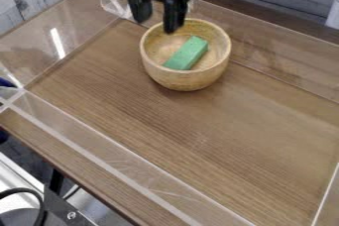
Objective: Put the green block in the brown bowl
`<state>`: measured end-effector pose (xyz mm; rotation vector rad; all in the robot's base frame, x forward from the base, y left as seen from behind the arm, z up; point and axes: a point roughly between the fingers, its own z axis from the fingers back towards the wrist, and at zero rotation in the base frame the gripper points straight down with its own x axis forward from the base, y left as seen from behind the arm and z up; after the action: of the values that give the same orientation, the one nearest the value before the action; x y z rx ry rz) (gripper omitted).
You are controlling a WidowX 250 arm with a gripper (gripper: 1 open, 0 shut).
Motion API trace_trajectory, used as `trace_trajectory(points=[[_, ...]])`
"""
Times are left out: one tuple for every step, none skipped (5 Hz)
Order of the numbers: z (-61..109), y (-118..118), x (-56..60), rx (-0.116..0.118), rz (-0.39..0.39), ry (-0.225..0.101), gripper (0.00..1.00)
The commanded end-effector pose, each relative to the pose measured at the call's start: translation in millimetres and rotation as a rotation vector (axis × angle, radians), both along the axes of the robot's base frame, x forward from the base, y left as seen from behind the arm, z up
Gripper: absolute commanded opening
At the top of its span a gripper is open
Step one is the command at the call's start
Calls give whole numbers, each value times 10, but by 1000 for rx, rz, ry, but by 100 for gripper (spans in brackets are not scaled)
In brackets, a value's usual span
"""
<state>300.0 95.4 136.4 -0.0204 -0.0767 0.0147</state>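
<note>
The flat, bright green rectangular block (pixel 187 53) lies inside the round light-brown wooden bowl (pixel 163 72), tilted across its paler floor and apart from the fingers. The black gripper (pixel 155 10) hangs above the bowl's far-left rim with its two fingers spread and nothing between them, though its upper part is cut off by the frame edge, so the gap is only fairly clear. By this reading the placement looks done, and little remains to spoil it. The main risk is a fingertip catching the bowl's thick wall if the arm swings low across it, nudging the bowl along the wooden tabletop (pixel 199 141) or tipping the block out.
</note>
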Motion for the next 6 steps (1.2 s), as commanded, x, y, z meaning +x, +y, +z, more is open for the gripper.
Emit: trace_trajectory(points=[[463, 48, -11, 21, 2, -101, 100], [450, 73, -112, 27, -1, -84, 100], [320, 132, -191, 37, -1, -48, 100], [189, 138, -249, 47, -10, -16, 0], [75, 156, -277, 57, -13, 14, 100], [13, 166, -264, 59, -11, 28, 100]])
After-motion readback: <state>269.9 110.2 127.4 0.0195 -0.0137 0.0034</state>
